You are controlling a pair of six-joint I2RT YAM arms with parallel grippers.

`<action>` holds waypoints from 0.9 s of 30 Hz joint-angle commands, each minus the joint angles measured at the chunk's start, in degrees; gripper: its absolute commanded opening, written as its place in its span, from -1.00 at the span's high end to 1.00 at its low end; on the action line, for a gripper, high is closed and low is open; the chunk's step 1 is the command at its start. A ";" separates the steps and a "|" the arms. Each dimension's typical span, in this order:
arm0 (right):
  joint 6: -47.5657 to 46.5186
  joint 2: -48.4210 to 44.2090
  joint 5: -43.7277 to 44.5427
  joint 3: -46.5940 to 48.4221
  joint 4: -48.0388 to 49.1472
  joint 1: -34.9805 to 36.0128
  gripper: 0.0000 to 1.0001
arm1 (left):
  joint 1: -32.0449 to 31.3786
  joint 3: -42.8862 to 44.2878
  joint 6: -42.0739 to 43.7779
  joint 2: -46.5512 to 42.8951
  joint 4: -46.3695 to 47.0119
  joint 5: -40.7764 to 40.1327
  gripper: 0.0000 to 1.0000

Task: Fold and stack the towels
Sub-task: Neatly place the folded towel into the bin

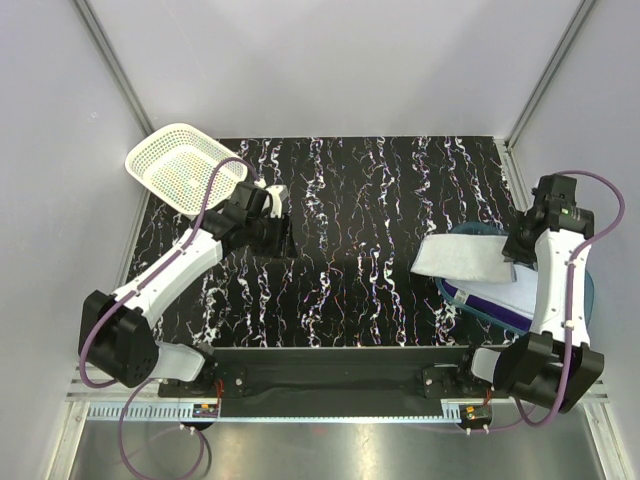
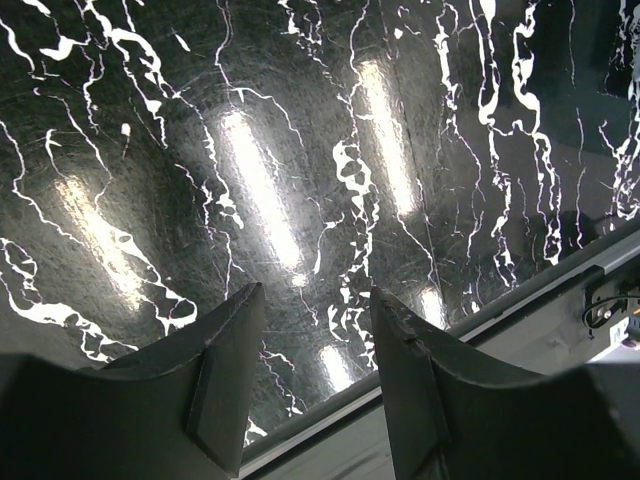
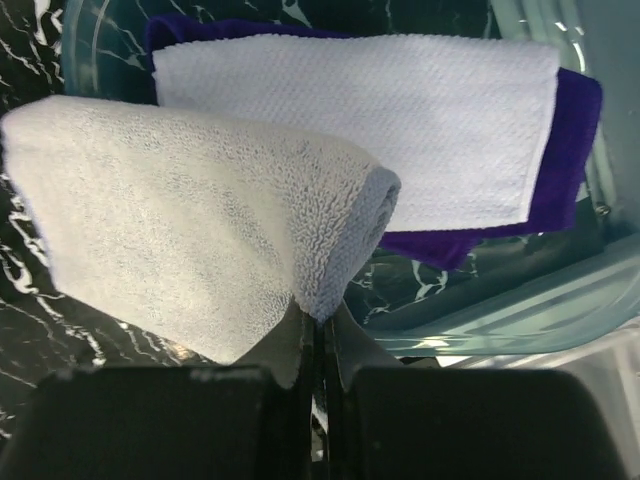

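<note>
**Ana:** Start with the big things. How did the scene lie?

**Ben:** The black marbled table (image 1: 380,200) filled the top view. The translucent blue tub (image 1: 590,290) sat at its four o'clock edge and the white lattice basket (image 1: 185,170) at ten o'clock, well apart from it.

**Ana:** And the towels?

**Ben:** The pale blue towel (image 1: 462,258) hung at three o'clock, partly over the tub's rim and partly over bare table. Inside the tub the white towel (image 3: 400,130) lay flat on the purple towel (image 3: 572,140), whose edge showed around it.

**Ana:** What was holding the pale one?

**Ben:** The right gripper (image 3: 318,325), with its jaws pressed together on the rolled-over edge of the cloth. The left gripper (image 2: 315,310) hovered over bare table near ten o'clock, its jaws spread and nothing between them.

**Ana:** So which step was that?

**Ben:** I judged it an early one: putting the pale towel into the tub. None had been folded and stacked on the table.

**Ana:** What did the next move call for?

**Ben:** Lowering the cloth into the tub and letting it go. The left gripper would not have needed to take a free corner; the right could do it alone.
</note>
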 commanded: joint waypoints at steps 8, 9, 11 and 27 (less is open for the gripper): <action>-8.89 -5.28 8.00 -5.36 5.86 -4.37 1.00 | 0.15 2.32 0.68 -0.24 -0.12 3.43 -0.03; -8.97 -5.37 7.83 -5.45 5.95 -4.81 1.00 | 0.15 2.49 0.59 -0.15 -0.21 3.52 -0.03; -10.03 -5.46 8.34 -5.54 6.65 -5.34 1.00 | 0.15 3.28 0.59 -0.32 -0.65 3.78 -0.02; -12.23 -5.54 12.48 -8.00 12.10 -8.42 1.00 | -0.81 8.29 -1.25 0.47 -0.04 6.24 -0.01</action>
